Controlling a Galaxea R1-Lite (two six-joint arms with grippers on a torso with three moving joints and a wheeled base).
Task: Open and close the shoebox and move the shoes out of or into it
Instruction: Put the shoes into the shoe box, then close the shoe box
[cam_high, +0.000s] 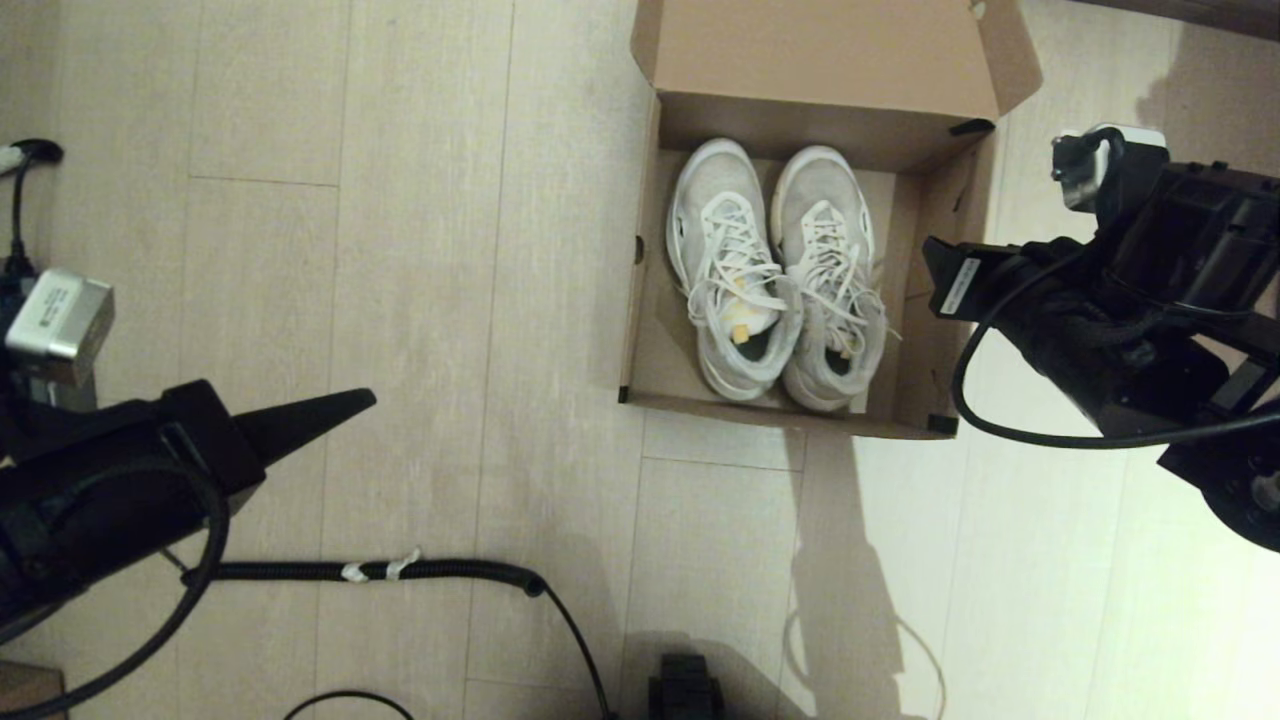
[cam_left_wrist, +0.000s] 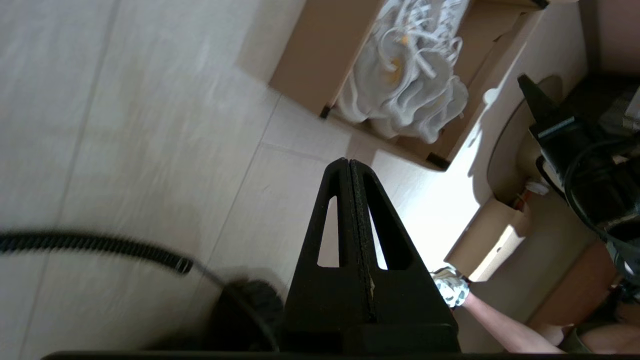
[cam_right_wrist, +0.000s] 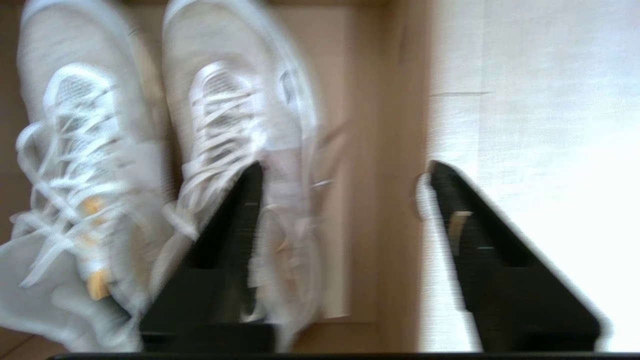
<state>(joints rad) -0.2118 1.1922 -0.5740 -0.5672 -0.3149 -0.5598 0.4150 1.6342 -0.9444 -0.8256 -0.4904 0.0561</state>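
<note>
The brown shoebox stands open on the pale floor, its flap lid tipped back at the far side. Both white lace-up shoes lie side by side inside, toes pointing away from me. My right gripper hovers open at the box's right wall. In the right wrist view the right gripper straddles that wall, one finger over the right-hand shoe, the other over the floor. My left gripper is shut and empty, low at the left, well clear of the box. The left gripper points toward the shoebox.
A black ribbed cable runs across the floor near me. A small brown box corner shows at the lower left edge. In the left wrist view a person's gloved hand rests beside a small cardboard box.
</note>
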